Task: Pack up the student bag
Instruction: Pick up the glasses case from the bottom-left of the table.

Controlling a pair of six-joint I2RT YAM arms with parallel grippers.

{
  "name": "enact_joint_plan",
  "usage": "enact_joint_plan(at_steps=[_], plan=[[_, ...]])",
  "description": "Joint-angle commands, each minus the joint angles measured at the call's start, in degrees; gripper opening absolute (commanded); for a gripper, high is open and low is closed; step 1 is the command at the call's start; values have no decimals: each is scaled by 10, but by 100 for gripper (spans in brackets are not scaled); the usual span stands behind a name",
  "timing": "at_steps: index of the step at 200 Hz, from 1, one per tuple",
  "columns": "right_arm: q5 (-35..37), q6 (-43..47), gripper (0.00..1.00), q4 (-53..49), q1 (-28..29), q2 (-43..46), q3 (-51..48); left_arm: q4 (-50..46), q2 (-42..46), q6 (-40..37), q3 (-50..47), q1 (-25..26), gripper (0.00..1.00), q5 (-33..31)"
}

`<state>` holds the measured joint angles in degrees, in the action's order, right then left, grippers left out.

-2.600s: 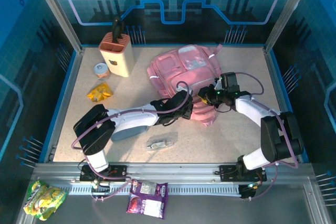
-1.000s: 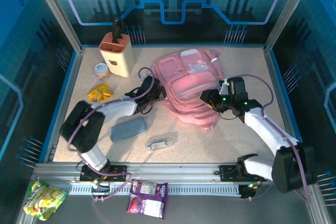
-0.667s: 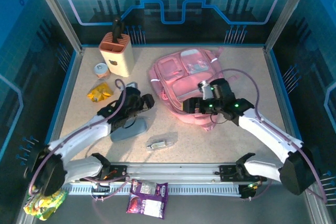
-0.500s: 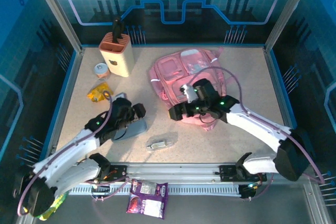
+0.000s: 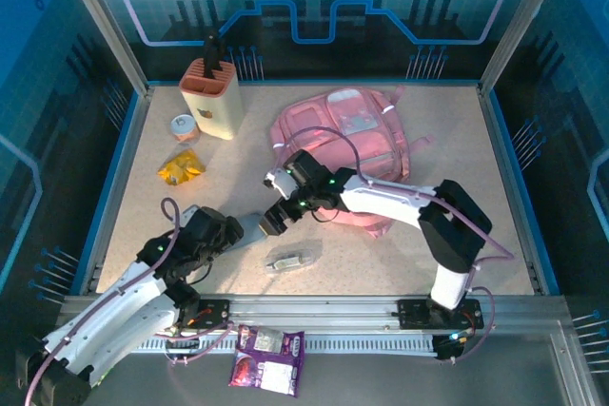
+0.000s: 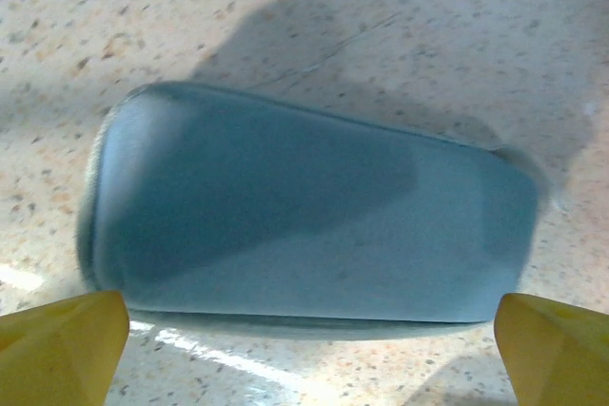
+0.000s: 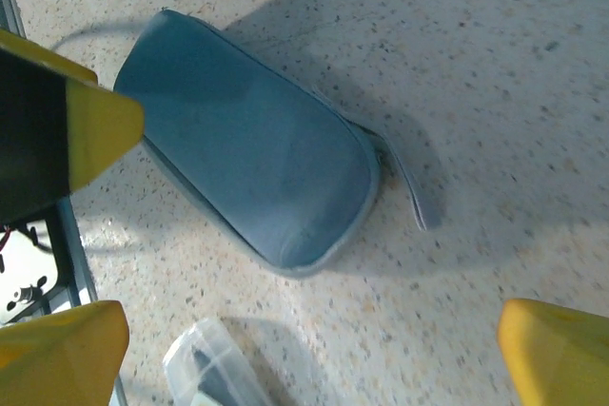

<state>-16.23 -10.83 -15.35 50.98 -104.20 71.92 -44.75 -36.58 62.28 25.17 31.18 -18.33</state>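
The student bag (image 5: pixel 343 135), large and pink, lies flat at the back middle of the table, with no gripper on it. A grey-blue pencil case (image 5: pixel 251 225) lies in front of it, between both grippers. My left gripper (image 5: pixel 226 231) hovers over the case's left end, open. In the left wrist view the case (image 6: pixel 314 225) lies just beyond the yellow fingertips (image 6: pixel 57 344) of the left gripper (image 6: pixel 309 358), untouched. My right gripper (image 5: pixel 276 217) is open at the case's right end. In the right wrist view that gripper (image 7: pixel 309 358) is above bare table near the case (image 7: pixel 247 149).
A clear plastic case (image 5: pixel 292 259) lies near the front, also at the right wrist view's lower edge (image 7: pixel 214 368). A peach holder (image 5: pixel 211 97), a small jar (image 5: pixel 183 126) and a yellow packet (image 5: pixel 181 168) stand at the back left. Two packets (image 5: pixel 268 358) lie beyond the front rail.
Both arms have left the pink bag and swung forward to the pencil case. Both grippers have opened wide.
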Motion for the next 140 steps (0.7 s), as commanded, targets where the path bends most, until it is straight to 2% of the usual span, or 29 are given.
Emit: enact_joint_plan(at_steps=[1,38,60,91,113,140], plan=[[-25,19,100,13,5,-53,56,-16,3,42,-14,-6,99,-16],[-57,23,100,14,5,-131,119,28,-6,49,-30,-20,98,-21],[-70,29,100,2,6,-157,141,78,-19,36,-46,-53,95,20],[-82,29,100,11,14,-145,114,131,-34,19,-57,-82,93,31],[-81,39,100,-1,29,-124,95,170,-56,-6,-57,-123,93,52],[-27,48,100,-39,60,-92,78,231,-87,-51,-48,-178,93,101]])
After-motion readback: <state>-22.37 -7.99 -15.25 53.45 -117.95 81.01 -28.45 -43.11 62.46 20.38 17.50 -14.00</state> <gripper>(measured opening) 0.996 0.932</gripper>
